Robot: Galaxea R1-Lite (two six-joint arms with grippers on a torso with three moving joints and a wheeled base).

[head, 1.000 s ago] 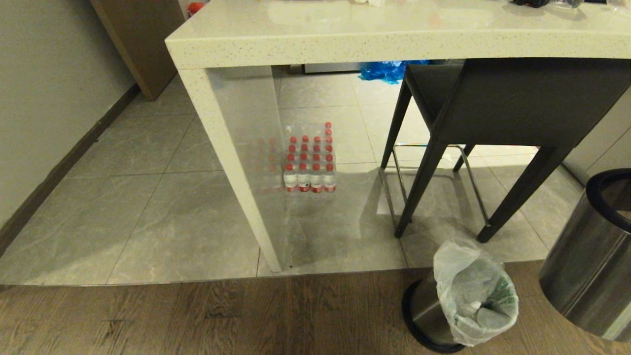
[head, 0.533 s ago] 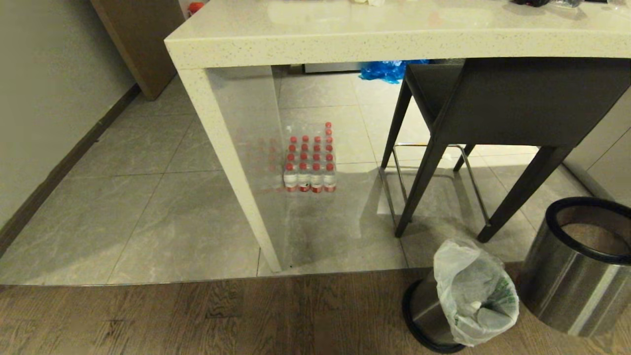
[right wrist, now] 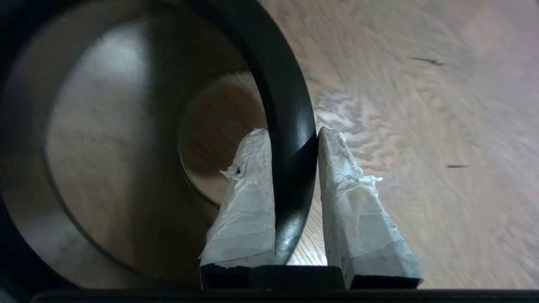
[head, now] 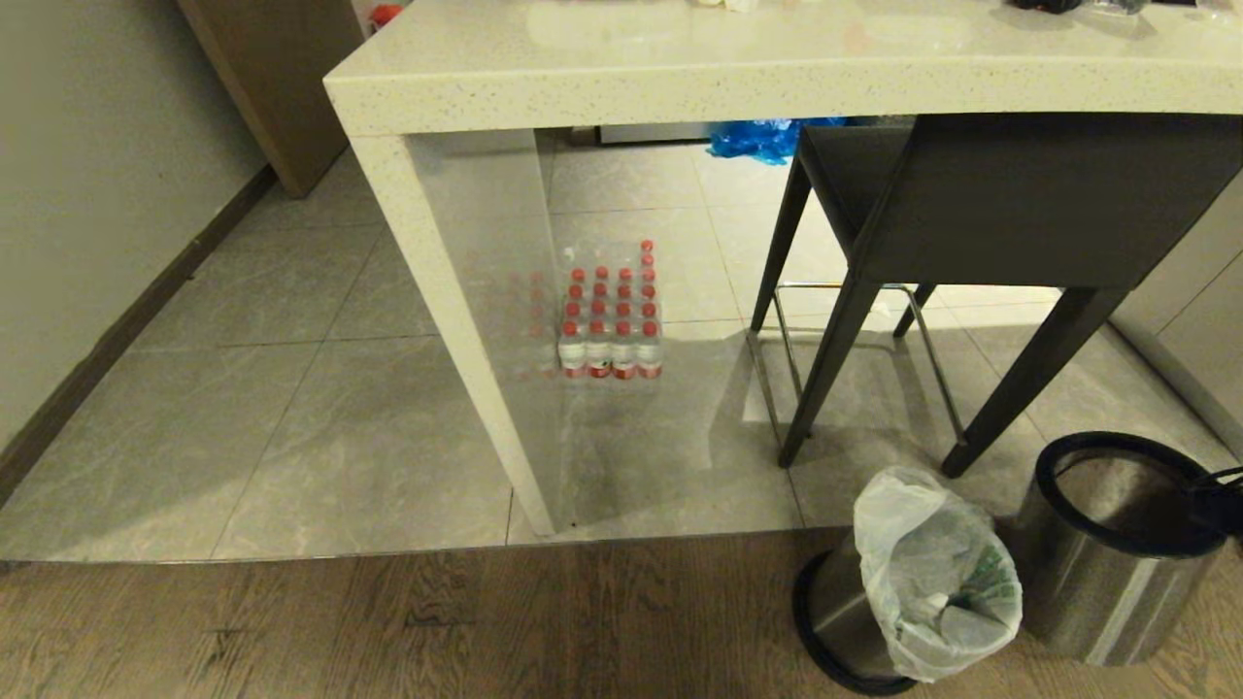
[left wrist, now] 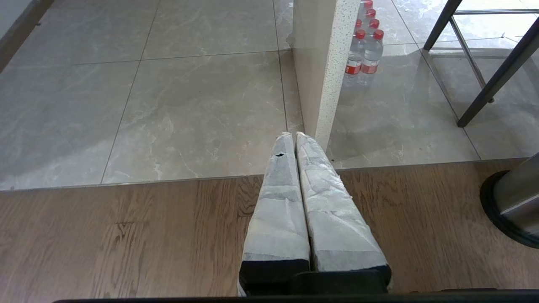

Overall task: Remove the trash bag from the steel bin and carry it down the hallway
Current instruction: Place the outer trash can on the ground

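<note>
The right gripper (right wrist: pixel 290 168) grips the black rim of the steel bin (head: pixel 1117 573), just beside the trash bag (head: pixel 937 582). The bag sits on what seems another bin. The left gripper (left wrist: pixel 294 139) is closed near the table leg (left wrist: pixel 316 71).

The left gripper (left wrist: pixel 294 134) ends in two long, tapering fingers (left wrist: pixel 280 210) wrapped all over in whitish-grey tape that is creased and wrinkled, with a small dark hole near the tip of one. The wrapping stops at a straight edge, below which the fingers are plain black and join a black crossbar at 6 o'clock in the left wrist view.

The right gripper (right wrist: pixel 292 136) is built the same way: two wedge-shaped fingers (right wrist: pixel 248 202) in crumpled pale tape, frayed along the edges, one with a small dark hole near its tip, on black bases. In the head view it shows only as a black shape (head: pixel 1226 495) with a thin black cable, at 4 o'clock.
</note>
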